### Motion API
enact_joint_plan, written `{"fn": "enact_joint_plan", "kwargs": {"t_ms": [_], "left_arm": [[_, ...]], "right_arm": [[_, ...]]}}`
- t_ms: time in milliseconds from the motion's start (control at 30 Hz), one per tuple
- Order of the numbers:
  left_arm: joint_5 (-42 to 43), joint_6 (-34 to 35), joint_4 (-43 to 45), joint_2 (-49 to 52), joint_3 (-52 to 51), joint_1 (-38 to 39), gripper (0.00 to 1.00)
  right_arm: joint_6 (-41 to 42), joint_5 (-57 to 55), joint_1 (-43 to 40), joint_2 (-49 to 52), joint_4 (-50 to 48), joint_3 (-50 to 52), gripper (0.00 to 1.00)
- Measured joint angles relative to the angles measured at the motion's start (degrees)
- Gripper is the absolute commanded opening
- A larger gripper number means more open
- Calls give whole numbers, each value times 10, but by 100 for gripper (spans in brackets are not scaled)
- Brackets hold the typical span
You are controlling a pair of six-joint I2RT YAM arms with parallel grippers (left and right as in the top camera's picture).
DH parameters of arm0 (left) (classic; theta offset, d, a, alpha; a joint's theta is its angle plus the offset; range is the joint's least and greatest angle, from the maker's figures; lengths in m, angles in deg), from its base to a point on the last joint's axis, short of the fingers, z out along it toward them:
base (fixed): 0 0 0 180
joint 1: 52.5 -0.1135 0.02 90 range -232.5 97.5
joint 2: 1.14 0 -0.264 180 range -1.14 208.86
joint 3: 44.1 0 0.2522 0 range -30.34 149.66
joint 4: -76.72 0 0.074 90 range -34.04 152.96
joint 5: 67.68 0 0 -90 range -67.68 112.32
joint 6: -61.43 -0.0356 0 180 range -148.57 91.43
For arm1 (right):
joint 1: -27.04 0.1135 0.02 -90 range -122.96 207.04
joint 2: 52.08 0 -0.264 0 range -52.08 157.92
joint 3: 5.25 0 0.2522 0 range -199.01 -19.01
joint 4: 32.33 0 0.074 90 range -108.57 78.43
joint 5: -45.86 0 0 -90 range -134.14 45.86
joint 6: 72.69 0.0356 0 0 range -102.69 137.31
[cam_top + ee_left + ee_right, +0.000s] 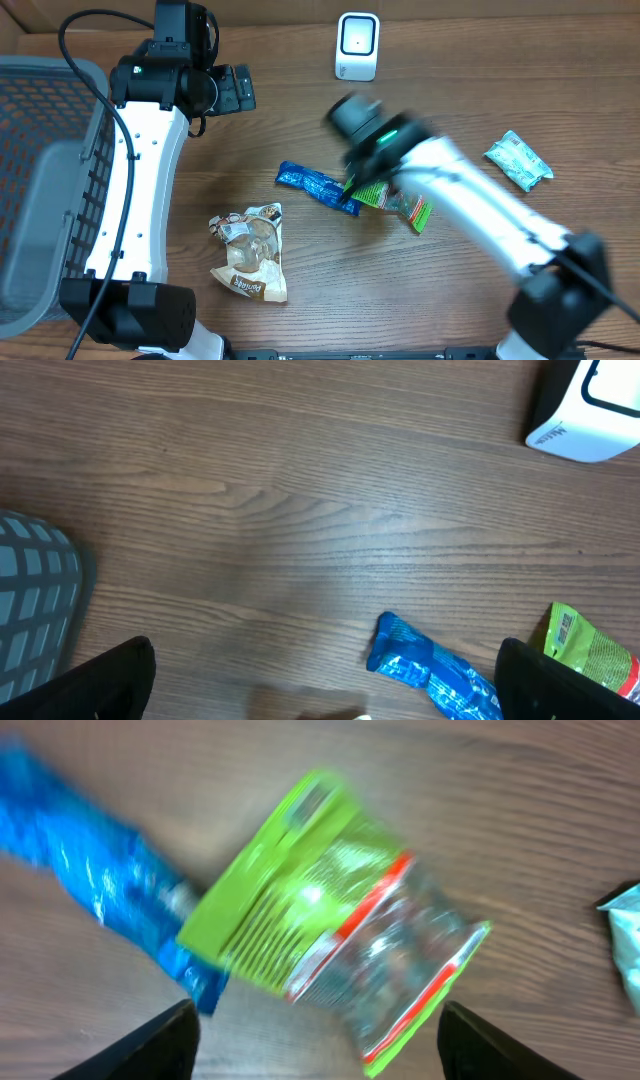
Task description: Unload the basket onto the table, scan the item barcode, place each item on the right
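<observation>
surface: brown wood-grain tabletop (340, 290) | pouch (330, 920): flat mid-tabletop, green end overlapping the tip of a blue wrapper (318, 187) | right tool (320, 1030): fingers spread wide, well above the pouch, not gripping it | left tool (325, 680): wide open too, empty, over bare wood | scanner (357, 45) at far edge, basket (40, 180) off to the left

Mock shop checkout on a robot lab bench.
Wood-grain table (300, 290) with a white scanner (357, 45) at the far edge, a grey mesh basket (40, 70) on the left, and sealed snack packs (250, 250) loose on top like goods at a till. Two robot arms (135, 180) based at the near edge, with a loose black cable (75, 40), say test rig, not a real store.
</observation>
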Motion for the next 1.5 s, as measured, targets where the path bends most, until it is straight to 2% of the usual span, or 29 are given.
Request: {"fn": "enact_joint_plan", "kwargs": {"t_ms": [167, 300, 467, 767, 900, 1167, 1267, 1433, 1500], "left_arm": [[0, 0, 0, 0, 0, 0, 100], [0, 0, 0, 0, 0, 0, 100], [0, 0, 0, 0, 0, 0, 100], [0, 0, 0, 0, 0, 0, 100], [0, 0, 0, 0, 0, 0, 100], [0, 0, 0, 0, 0, 0, 100], [0, 0, 0, 0, 0, 0, 100], [0, 0, 0, 0, 0, 0, 100], [0, 0, 0, 0, 0, 0, 100]], "right_arm": [[0, 135, -183, -10, -27, 5, 77], [-17, 217, -275, -7, -54, 43, 77], [-64, 259, -299, -6, -127, 107, 82], [-296, 318, -295, -5, -297, 218, 85], [-352, 340, -295, 6, -346, 235, 84], [-386, 395, -295, 65, -383, 235, 71], [-385, 404, -295, 87, -375, 236, 63], [-332, 418, -295, 90, -347, 238, 45], [-296, 428, -295, 90, -315, 237, 44]]}}
